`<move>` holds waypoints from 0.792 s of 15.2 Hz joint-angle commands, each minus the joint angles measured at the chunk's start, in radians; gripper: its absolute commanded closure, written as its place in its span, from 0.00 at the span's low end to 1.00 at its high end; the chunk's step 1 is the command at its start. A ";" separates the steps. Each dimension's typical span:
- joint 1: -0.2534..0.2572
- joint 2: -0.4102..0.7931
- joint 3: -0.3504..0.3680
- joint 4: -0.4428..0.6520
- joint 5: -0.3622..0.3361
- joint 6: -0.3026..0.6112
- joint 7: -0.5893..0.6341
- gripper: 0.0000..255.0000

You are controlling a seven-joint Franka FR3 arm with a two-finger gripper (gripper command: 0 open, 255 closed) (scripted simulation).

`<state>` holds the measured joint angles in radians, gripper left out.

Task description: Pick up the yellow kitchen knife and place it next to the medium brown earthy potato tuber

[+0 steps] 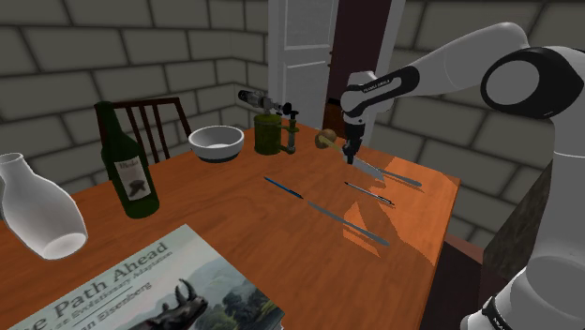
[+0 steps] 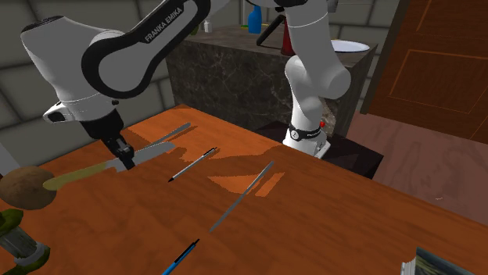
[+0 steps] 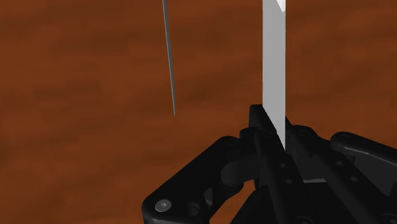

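The knife has a dull yellow handle [image 2: 78, 173] and a grey blade [image 2: 156, 148]. It lies low over the brown table near the far edge. My gripper [image 2: 123, 160] is shut on it where blade meets handle. The handle points at the brown potato [image 2: 27, 187] and its end reaches close to it; I cannot tell whether they touch. In the shoulder view the gripper [image 1: 352, 157] hangs just right of the potato [image 1: 325, 141], with the blade [image 1: 370, 170] sticking out toward the right. In the wrist view the fingers [image 3: 262, 130] clasp the grey blade [image 3: 273, 63].
A short pen [image 1: 368, 194], a long grey rod [image 1: 347, 223] and a blue pen [image 1: 281, 186] lie on the table [image 1: 234, 216]. Further off stand a green torch [image 1: 269, 131], a white bowl [image 1: 217, 142], a green bottle [image 1: 127, 164], a white vase [image 1: 37, 211] and a book [image 1: 141, 291].
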<state>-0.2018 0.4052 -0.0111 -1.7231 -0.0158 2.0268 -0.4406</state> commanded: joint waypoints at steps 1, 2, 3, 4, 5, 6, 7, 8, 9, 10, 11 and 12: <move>0.000 0.000 0.000 0.000 0.000 0.001 0.000 1.00; 0.000 0.000 0.000 0.000 0.000 0.001 0.000 1.00; 0.000 0.000 0.000 0.000 0.000 0.001 0.000 1.00; 0.000 0.000 0.000 0.000 0.000 0.001 0.000 0.00; 0.000 0.000 0.000 0.000 0.000 0.001 0.000 0.00; 0.000 0.000 0.000 0.000 0.000 0.001 0.000 0.00; 0.000 0.000 0.000 0.000 0.000 0.001 0.000 0.00; 0.000 0.000 0.000 0.000 0.000 0.001 0.000 0.00; 0.000 0.000 0.000 0.000 0.000 0.001 0.000 0.00; 0.000 -0.009 0.000 0.020 0.000 -0.030 0.000 0.00; 0.001 -0.018 0.000 0.042 0.000 -0.060 0.000 0.00; 0.001 -0.025 0.000 0.066 0.000 -0.091 0.000 0.00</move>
<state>-0.2046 0.3927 -0.0123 -1.6678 -0.0153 1.9604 -0.4457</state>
